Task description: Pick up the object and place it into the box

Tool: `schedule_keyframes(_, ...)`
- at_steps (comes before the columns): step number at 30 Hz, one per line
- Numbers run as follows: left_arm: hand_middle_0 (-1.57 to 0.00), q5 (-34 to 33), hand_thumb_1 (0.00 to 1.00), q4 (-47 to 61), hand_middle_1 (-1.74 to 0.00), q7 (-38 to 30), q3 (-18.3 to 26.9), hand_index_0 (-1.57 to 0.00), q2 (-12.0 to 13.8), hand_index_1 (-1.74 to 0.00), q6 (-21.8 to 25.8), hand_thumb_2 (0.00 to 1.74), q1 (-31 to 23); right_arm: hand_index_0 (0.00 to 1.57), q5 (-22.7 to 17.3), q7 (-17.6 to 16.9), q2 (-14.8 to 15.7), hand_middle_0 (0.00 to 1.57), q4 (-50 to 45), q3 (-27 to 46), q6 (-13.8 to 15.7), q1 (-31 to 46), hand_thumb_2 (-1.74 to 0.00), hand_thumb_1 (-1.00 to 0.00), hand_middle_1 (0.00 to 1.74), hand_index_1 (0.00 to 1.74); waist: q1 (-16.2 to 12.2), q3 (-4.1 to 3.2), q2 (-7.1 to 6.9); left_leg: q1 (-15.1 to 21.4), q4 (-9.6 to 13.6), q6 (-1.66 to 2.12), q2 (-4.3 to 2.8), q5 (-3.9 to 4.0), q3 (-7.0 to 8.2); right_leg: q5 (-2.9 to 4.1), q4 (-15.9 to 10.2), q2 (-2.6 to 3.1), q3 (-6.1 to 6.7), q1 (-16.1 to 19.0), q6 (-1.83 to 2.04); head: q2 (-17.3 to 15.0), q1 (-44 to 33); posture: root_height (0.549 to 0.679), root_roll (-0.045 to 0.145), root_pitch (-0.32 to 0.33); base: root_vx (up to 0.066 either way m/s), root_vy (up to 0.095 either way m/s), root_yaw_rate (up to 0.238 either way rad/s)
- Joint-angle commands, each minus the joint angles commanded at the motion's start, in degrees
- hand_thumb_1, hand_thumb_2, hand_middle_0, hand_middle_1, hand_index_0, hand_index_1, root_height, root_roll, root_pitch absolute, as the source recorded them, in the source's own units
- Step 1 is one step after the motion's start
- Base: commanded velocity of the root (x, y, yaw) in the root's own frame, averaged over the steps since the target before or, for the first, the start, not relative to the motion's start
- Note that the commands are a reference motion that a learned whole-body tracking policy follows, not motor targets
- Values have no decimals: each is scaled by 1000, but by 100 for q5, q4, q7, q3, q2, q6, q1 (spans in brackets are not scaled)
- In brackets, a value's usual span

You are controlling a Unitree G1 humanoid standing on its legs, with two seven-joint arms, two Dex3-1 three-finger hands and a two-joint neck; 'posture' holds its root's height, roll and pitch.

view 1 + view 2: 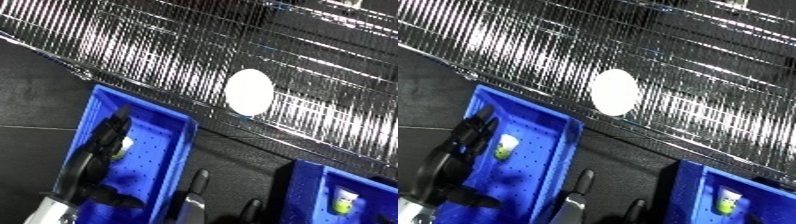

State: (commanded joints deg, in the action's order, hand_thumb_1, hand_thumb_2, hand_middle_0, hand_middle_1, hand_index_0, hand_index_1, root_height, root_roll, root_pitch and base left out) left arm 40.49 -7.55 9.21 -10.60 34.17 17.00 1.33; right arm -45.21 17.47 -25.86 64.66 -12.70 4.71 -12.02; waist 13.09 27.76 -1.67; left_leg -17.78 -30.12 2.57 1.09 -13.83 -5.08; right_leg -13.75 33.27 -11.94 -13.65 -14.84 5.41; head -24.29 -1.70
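Now left hand point(105, 145) over blue bin point(169, 150), beside small object point(506, 146).

Stereo head cams, tilted, looking down; shared: blue bin point(174, 131), wire mesh point(691, 60).

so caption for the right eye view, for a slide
Left robot hand reaches into the left blue bin beside a small green-and-white object; a second bin at right holds another.
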Motion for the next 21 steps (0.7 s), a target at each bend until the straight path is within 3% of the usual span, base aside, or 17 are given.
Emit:
schedule_keyframes(9,0,116,0,491,0,13,206,0,-161,0,138,0,52,0,-228,92,152,0,4,40,-28,69,0,0,0,0,22,30,-188,27,-36,-21,-19,-63,-9,32,-20,34,-10,56,15,5,-148,660,34,-17,37,-25,-24)
schedule_keyframes(21,0,13,0,288,0,-363,-150,0,-381,0,197,0,815,0,-88,210,248,0,-23,-109,-81,-77,0,0,0,0,-215,137,-333,-111,-408,-116,-112,-249,97,82,184,153,223,-155,61,374,-723,654,15,-27,17,-4,-146)
